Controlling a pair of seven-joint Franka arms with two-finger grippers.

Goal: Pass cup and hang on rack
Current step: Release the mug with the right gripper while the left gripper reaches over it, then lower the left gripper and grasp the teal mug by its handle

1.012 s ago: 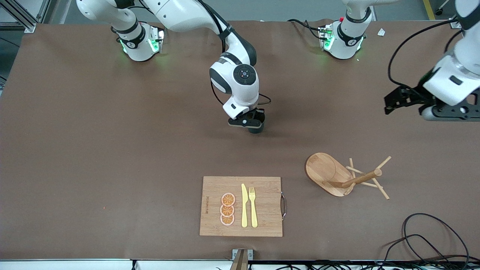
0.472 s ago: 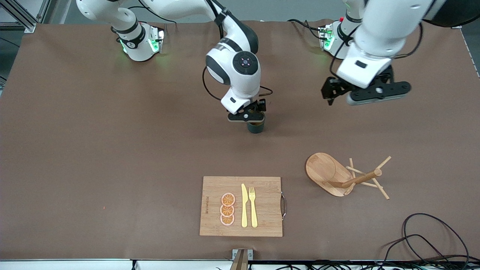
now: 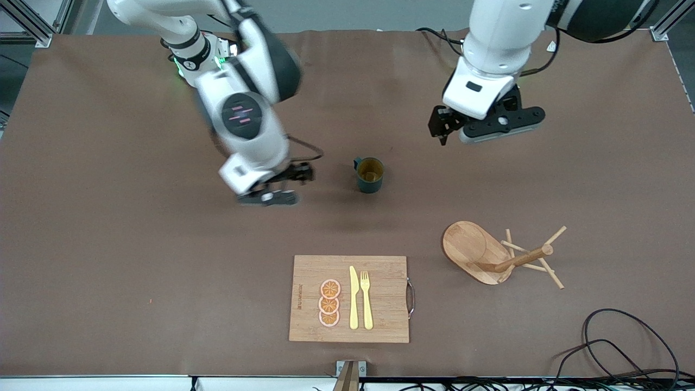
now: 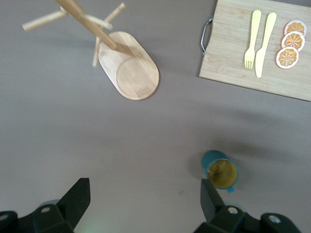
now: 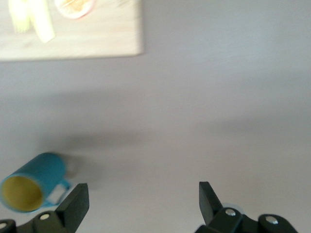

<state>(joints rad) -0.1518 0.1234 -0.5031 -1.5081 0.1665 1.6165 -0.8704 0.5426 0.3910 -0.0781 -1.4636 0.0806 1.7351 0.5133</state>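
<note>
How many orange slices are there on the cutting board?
3. The orange slices lie in a row on the cutting board, beside the yellow knife, toward the right arm's end. None seems hidden.

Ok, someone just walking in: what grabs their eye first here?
The cup stands alone and upright mid-table, with both open pincers clear of it: the right pincer beside it, the left pincer above the table toward the bases. Nearer the camera, the rack stands beside a cutting board.

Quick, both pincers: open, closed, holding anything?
Left pincer: open, empty, over the table near the cup.
Right pincer: open, empty, beside the cup.
</note>
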